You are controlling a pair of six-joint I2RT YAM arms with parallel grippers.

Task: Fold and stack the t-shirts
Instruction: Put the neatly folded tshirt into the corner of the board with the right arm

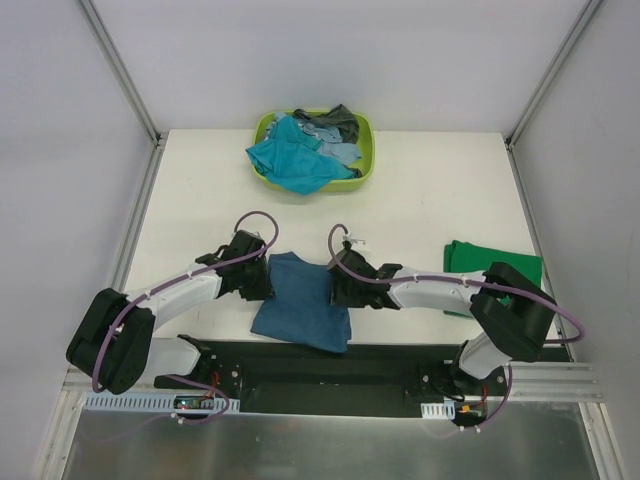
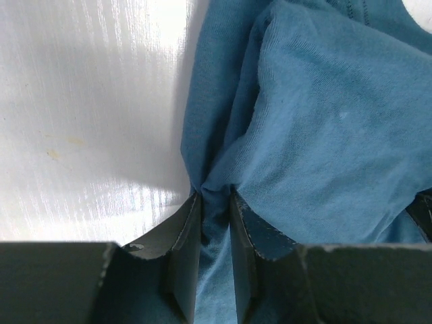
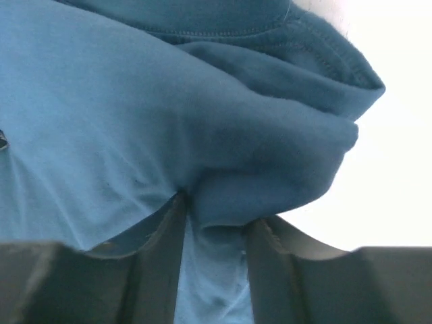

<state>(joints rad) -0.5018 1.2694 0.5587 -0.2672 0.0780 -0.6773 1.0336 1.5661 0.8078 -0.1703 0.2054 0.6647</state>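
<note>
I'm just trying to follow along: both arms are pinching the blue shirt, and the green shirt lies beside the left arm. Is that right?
Not quite. The green shirt lies beside the right arm, as the top view shows. Both arms are indeed pinching the blue shirt.

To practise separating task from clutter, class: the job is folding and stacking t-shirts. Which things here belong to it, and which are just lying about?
Belongs to the job:
dark blue t-shirt
green t-shirt
teal t-shirt
light blue t-shirt
dark grey t-shirt

Just lying about:
lime-green basket
table
</note>
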